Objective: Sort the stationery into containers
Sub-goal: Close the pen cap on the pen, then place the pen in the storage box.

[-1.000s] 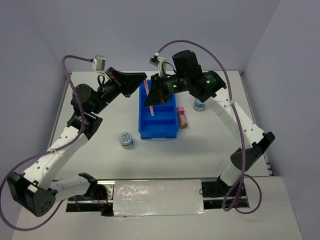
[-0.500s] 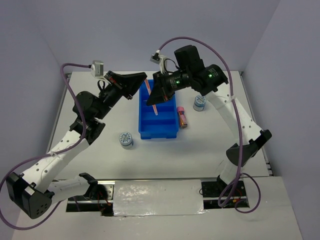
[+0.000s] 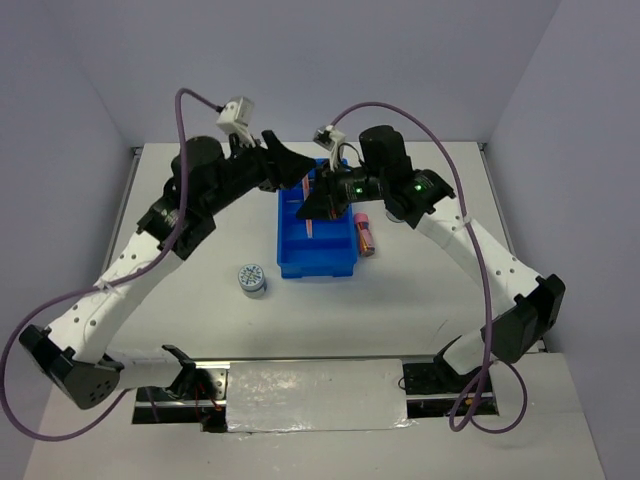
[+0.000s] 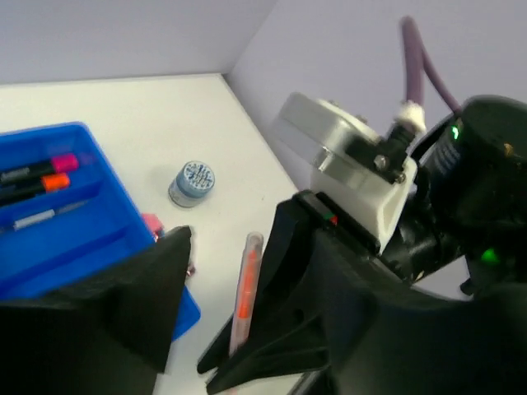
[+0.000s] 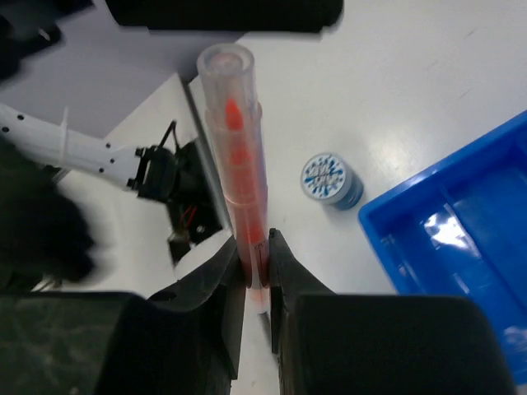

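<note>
Pale grey walls are enclosing a matte white tabletop. Nearest, a round blue-white lidded jar is sitting near the glossy blue plastic tray, off its near-left corner. A pink-copper tube is lying beside the tray's right wall. Above the tray, the right gripper is pinching one end of a thin orange pen between its black fingers, the clear-capped length jutting past the tips. The left gripper is hovering close by; its fingers are parted.
</note>
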